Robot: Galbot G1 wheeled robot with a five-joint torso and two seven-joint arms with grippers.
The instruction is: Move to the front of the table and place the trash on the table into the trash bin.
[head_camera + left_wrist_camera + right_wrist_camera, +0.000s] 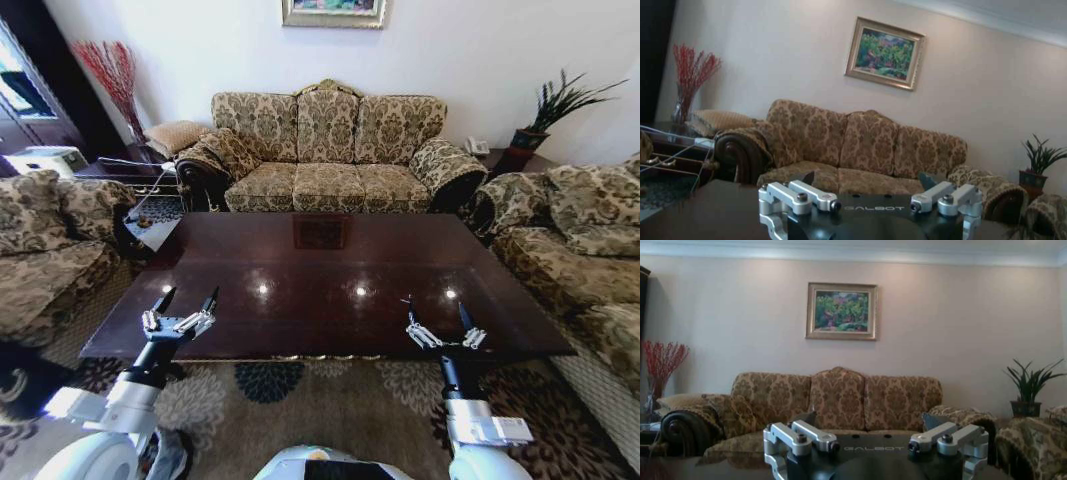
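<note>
Patterned sofa [330, 150] under framed painting [841, 311], pale wall [960, 315].

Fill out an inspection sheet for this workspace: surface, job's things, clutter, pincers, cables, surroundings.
Surface: table, glossy dark wood, light spots reflected.
Job's things: trash, nothing seen; bin, partly seen beside the left arm.
Clutter: nothing seen.
Pincers: left pincer open, over the table's near left edge; right pincer open, over the near right edge.
Cables: thin pale lines beside the sofa arm, unclear whether cables.
Surroundings: patterned sofa behind the table, framed painting above it, potted plant, patterned rug.
</note>
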